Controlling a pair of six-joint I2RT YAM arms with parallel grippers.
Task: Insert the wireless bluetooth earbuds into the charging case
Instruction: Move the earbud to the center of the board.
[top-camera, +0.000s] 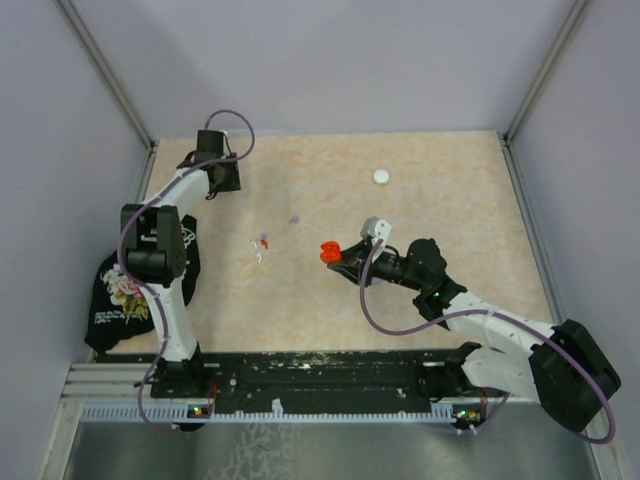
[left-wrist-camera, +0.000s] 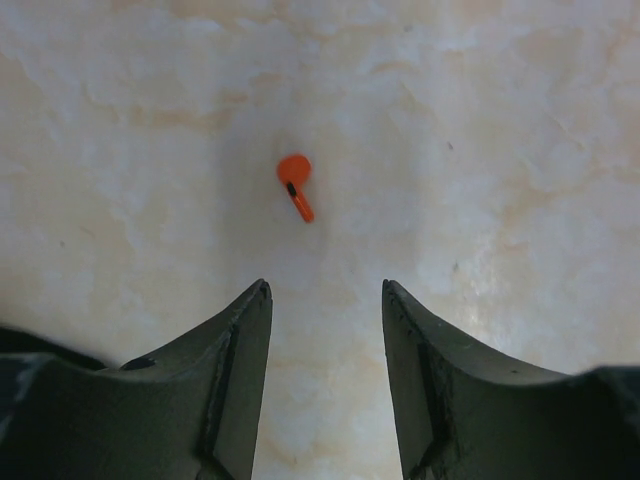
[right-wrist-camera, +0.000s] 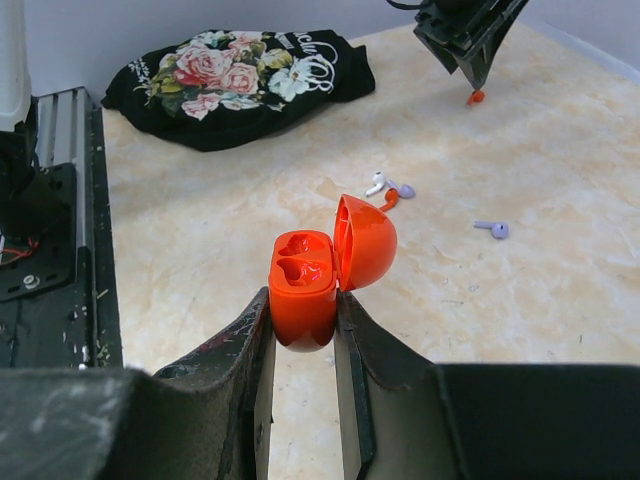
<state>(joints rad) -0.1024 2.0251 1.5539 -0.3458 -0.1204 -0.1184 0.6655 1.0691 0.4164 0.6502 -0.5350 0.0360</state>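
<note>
My right gripper is shut on the red charging case and holds it above the table with its lid open and both sockets empty; the case also shows in the top view. My left gripper is open and empty at the far left, just above a red earbud lying on the table ahead of its fingertips. A white earbud, a red one and a lilac one lie in a cluster mid-table. Another lilac earbud lies apart.
A white round case sits at the back right of the table. A black floral cloth lies over the left edge near the left arm's base. Grey walls and frame posts enclose the table.
</note>
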